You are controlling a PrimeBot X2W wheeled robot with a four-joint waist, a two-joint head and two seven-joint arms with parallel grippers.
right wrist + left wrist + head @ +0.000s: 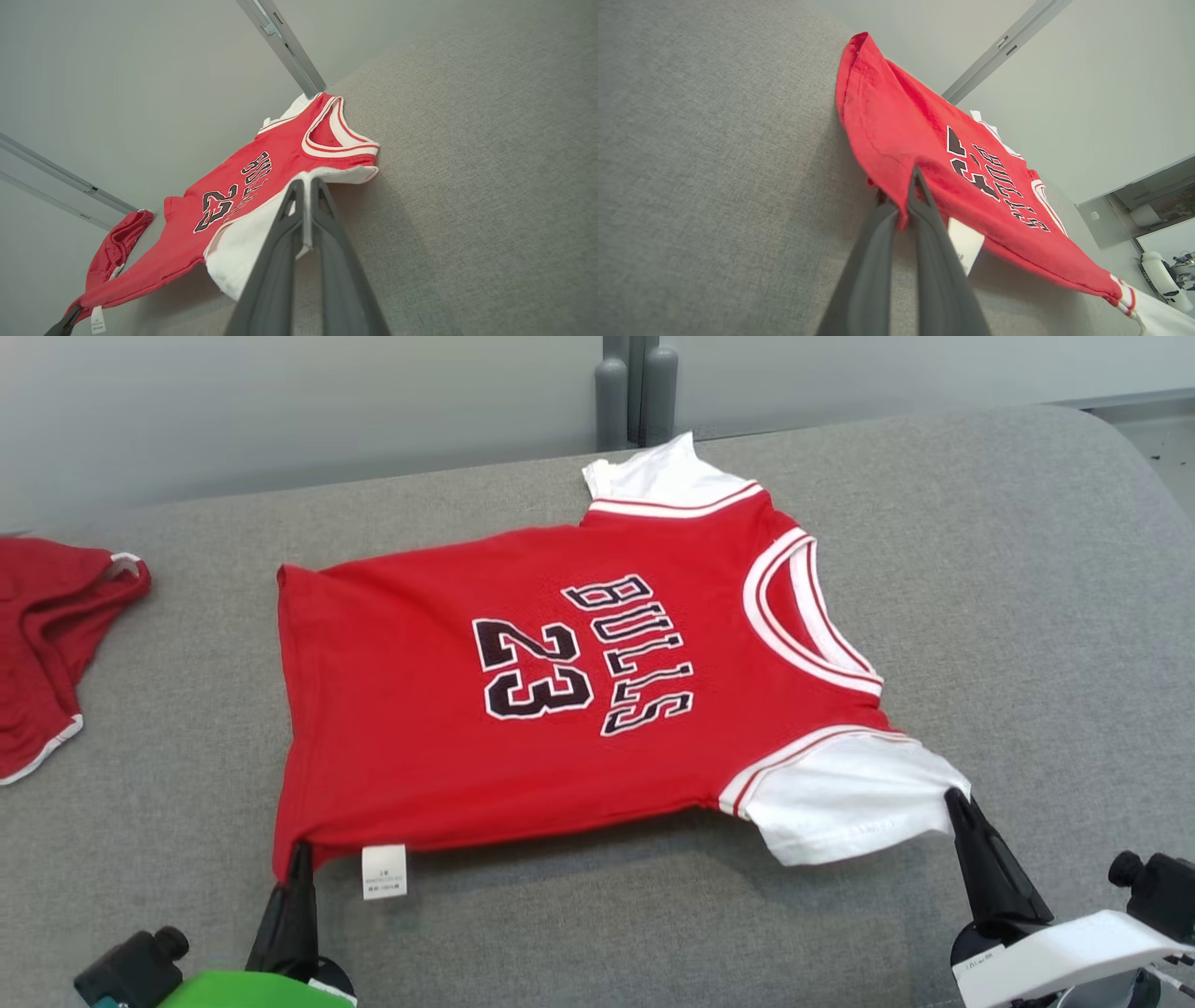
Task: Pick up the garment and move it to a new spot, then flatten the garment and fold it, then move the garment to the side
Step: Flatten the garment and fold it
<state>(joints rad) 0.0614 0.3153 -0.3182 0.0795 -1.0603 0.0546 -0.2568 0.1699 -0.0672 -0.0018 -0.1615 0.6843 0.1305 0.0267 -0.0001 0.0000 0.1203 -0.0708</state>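
The garment (523, 681) is a red shirt with white sleeves and black "BULLS 23" print, spread face up on the grey padded table (1008, 579). Its near edge hangs slightly above the surface. My left gripper (297, 851) is shut on the near hem corner beside a white care label (384, 871); in the left wrist view the fingers (915, 200) pinch red fabric of the garment (924, 140). My right gripper (957, 798) is shut on the near white sleeve (840, 803), which the right wrist view shows clamped at the fingertips (303, 191), with the garment (224, 205) stretching away.
A second, darker red garment (42, 644) lies crumpled at the table's far left edge. Grey posts (635, 392) stand behind the table's back edge against a pale wall. Bare grey surface extends to the right of the shirt and in front of it.
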